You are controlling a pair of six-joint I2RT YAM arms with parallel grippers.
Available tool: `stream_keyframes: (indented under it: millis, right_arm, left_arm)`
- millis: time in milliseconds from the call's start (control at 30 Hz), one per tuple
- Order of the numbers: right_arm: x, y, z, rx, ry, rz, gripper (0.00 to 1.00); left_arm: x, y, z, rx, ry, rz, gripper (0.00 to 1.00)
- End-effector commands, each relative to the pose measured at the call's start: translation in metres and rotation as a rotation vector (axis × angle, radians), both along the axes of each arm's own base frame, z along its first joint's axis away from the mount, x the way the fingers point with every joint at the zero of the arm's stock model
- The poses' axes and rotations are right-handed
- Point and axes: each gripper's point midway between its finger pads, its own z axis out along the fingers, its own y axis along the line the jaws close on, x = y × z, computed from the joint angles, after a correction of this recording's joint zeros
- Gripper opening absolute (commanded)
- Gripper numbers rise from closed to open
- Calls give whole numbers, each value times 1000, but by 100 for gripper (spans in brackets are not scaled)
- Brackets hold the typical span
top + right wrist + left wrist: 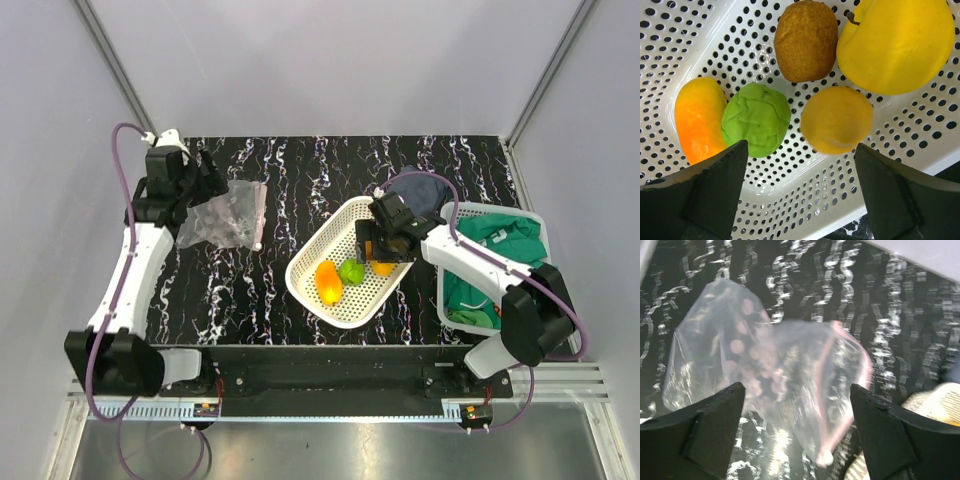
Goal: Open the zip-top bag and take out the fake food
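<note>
The zip-top bag (228,215) lies crumpled on the black marbled table at the far left, its pink zip strip (826,390) gaping. No food shows inside the bag (760,370). My left gripper (797,387) hovers open well above it, touching nothing. The fake food lies in the white mesh basket (340,225): an orange-yellow piece (697,120), a green round one (756,119), a small yellow ball (837,120), a brown piece (806,40) and a large yellow fruit (895,45). My right gripper (801,147) hangs open over the basket (815,200), holding nothing.
A second white basket (530,222) with green clothing (500,240) stands at the right edge, under the right arm. A dark blue cloth (425,190) lies behind the food basket. The basket's corner (940,400) shows just right of the bag.
</note>
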Motion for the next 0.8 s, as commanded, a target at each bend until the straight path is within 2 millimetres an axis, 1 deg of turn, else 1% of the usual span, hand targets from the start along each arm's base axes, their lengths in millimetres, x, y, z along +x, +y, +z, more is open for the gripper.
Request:
stream_keyframes:
  millis: [0, 33, 67, 100, 133, 167, 233, 267, 300, 333, 367, 400, 433, 467, 500, 533, 567, 600, 633, 667, 700, 733, 767]
  right_arm:
    - [5, -4, 20, 5, -75, -9, 100]
    - [5, -4, 22, 10, -81, -10, 100]
    - [6, -4, 28, 24, -99, -12, 100]
    - [5, -3, 31, 32, -109, -10, 100]
    - [5, -2, 34, 45, -115, -7, 100]
    - [6, 0, 45, 75, -144, -5, 100]
    - [3, 3, 50, 117, -163, 2, 100]
    - [4, 6, 65, 164, -209, -2, 100]
    - [1, 7, 64, 184, -216, 3, 100]
    - [4, 12, 74, 233, -256, 11, 100]
    - [-2, 10, 77, 264, -272, -7, 100]
    - [-2, 10, 82, 288, -297, -13, 100]
    - [-3, 15, 97, 345, -339, 9, 100]
    - [-6, 15, 97, 364, -340, 5, 100]
    - [-7, 16, 100, 382, -352, 5, 100]
    - [-9, 17, 111, 418, -383, 12, 100]
    - [-13, 16, 106, 430, -377, 2, 100]
    - [-18, 20, 108, 462, -374, 28, 100]
    - [-19, 22, 117, 504, -401, 30, 100]
    - [-23, 23, 111, 516, -392, 35, 100]
    - [-28, 27, 113, 548, -384, 64, 100]
    - [-33, 30, 130, 604, -426, 90, 100]
    - [-39, 31, 129, 632, -430, 109, 100]
  left_arm:
    - [-18, -41, 49, -102, -179, -155, 91]
    - [-24, -52, 51, -125, -186, -192, 91]
    - [-33, -61, 60, -143, -221, -231, 91]
    - [-38, -76, 55, -167, -232, -280, 91]
    - [-45, -88, 57, -213, -242, -323, 92]
    - [-50, -97, 58, -241, -255, -352, 92]
    - [-68, -126, 61, -327, -297, -448, 96]
    - [-73, -135, 62, -353, -310, -480, 97]
    - [-85, -153, 62, -385, -336, -538, 99]
    - [-92, -162, 62, -418, -341, -564, 99]
    - [-101, -178, 58, -437, -354, -616, 99]
    - [-108, -182, 62, -451, -383, -631, 99]
    - [-113, -188, 60, -471, -384, -645, 99]
    - [-120, -197, 53, -487, -391, -676, 99]
    - [-125, -201, 51, -499, -395, -691, 99]
    - [-130, -204, 51, -525, -400, -699, 99]
    - [-136, -210, 48, -544, -414, -722, 99]
    - [-140, -213, 48, -567, -419, -736, 99]
    - [-146, -215, 51, -585, -434, -753, 99]
    - [-150, -218, 51, -601, -452, -769, 99]
    - [-155, -219, 54, -627, -462, -786, 99]
    - [-162, -219, 64, -651, -512, -807, 99]
    - [-169, -218, 71, -673, -541, -825, 99]
